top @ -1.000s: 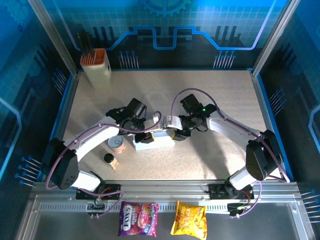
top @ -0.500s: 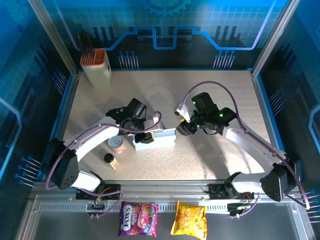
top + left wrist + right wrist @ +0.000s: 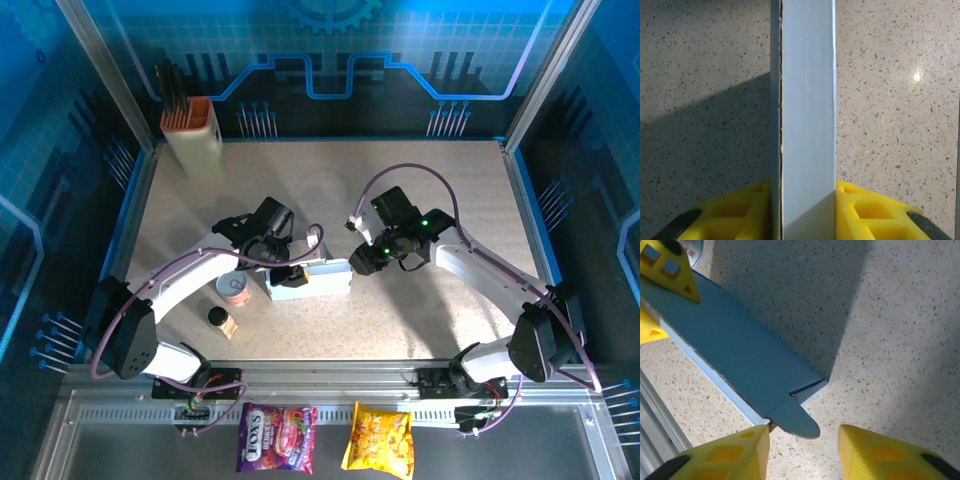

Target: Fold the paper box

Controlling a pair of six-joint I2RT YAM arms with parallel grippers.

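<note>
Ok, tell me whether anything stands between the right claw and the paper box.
Nothing visible does. The right claw hangs open just off the paper box's tabbed end, with bare table between them. The left claw grips the box's other end.

The white left arm [image 3: 185, 278] reaches in from the near-left corner, its yellow-fingered left gripper [image 3: 802, 197] pinched on a wall of the thin white-grey paper box [image 3: 807, 100]. The white right arm [image 3: 480, 270] bends inward, its yellow-fingered right gripper [image 3: 804, 440] parted, gripping nothing.
</note>
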